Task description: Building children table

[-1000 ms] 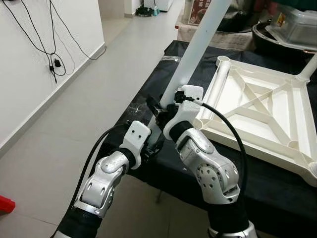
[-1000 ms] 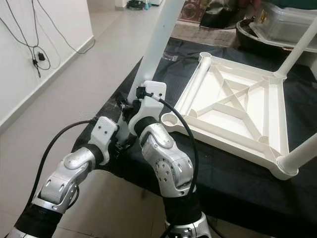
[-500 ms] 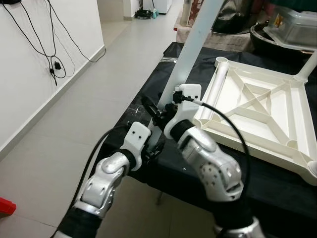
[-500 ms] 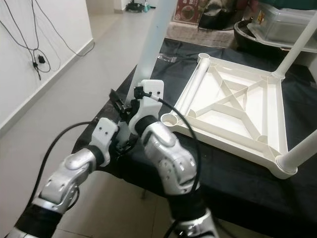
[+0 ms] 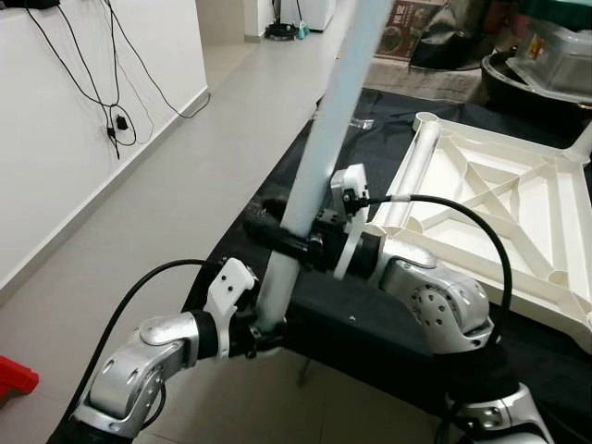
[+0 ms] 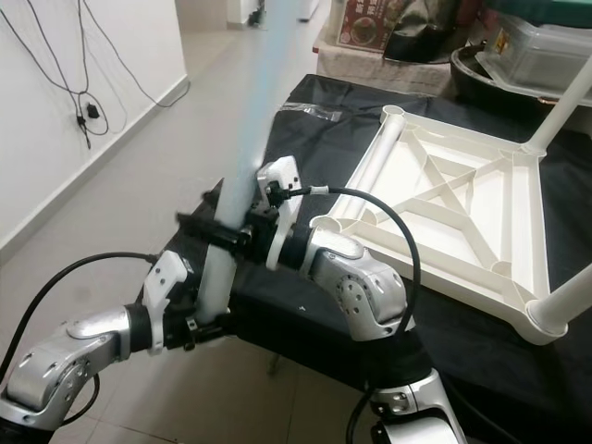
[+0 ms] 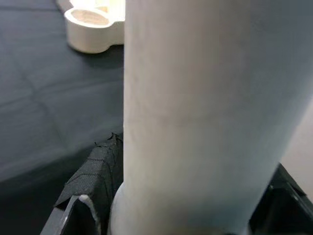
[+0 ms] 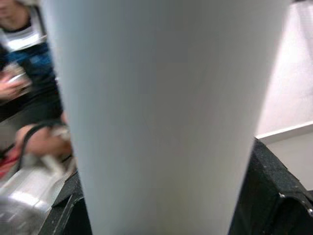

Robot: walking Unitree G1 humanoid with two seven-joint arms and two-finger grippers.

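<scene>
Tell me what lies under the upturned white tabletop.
The tabletop rests on a black cloth over a table. Whatever lies under its ribbed frame is hidden. Both claws, left claw and right claw, grip a loose leg.
</scene>
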